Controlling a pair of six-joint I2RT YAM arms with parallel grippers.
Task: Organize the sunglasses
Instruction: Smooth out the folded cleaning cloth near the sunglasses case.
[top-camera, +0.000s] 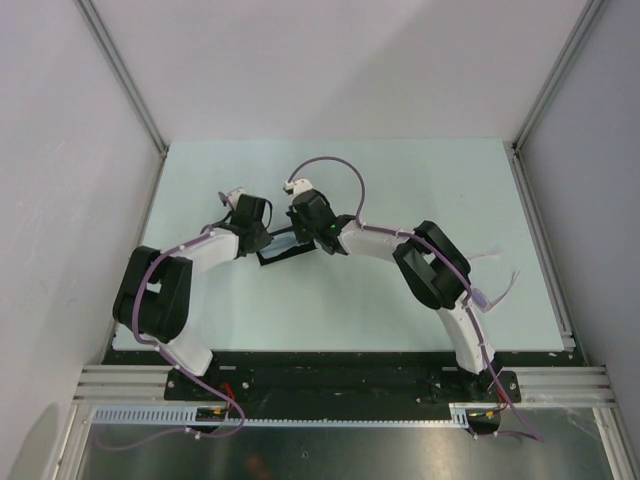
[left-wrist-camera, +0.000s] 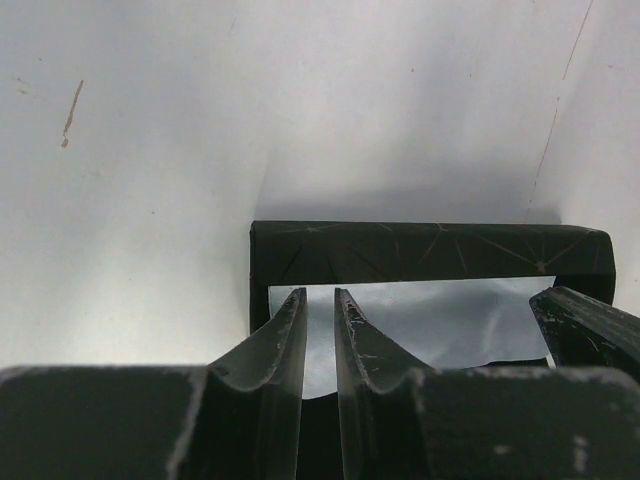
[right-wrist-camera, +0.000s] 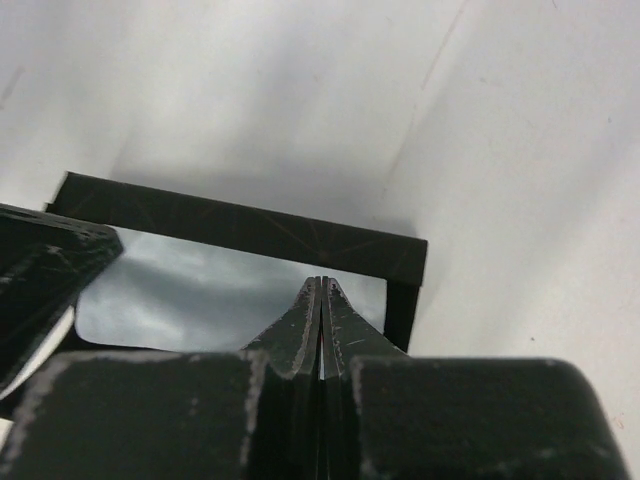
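The black oblong case (top-camera: 272, 257) lies open at mid-table. Its far wall shows in the left wrist view (left-wrist-camera: 430, 250) and the right wrist view (right-wrist-camera: 240, 228). The light blue cloth (left-wrist-camera: 440, 320) lies inside it, also seen in the right wrist view (right-wrist-camera: 200, 290). My left gripper (left-wrist-camera: 320, 295) hovers over the cloth's left end with a narrow gap between its fingers and nothing in it. My right gripper (right-wrist-camera: 321, 283) is shut, tips over the cloth near the case's right end. From above, both grippers, left (top-camera: 268, 238) and right (top-camera: 300, 238), meet over the case. The sunglasses are hidden.
The pale green table mat (top-camera: 400, 180) lies inside a walled booth with metal posts at the far corners. The right gripper's finger (left-wrist-camera: 590, 325) intrudes at the right of the left wrist view. The left gripper's finger (right-wrist-camera: 45, 270) intrudes at the left of the right wrist view.
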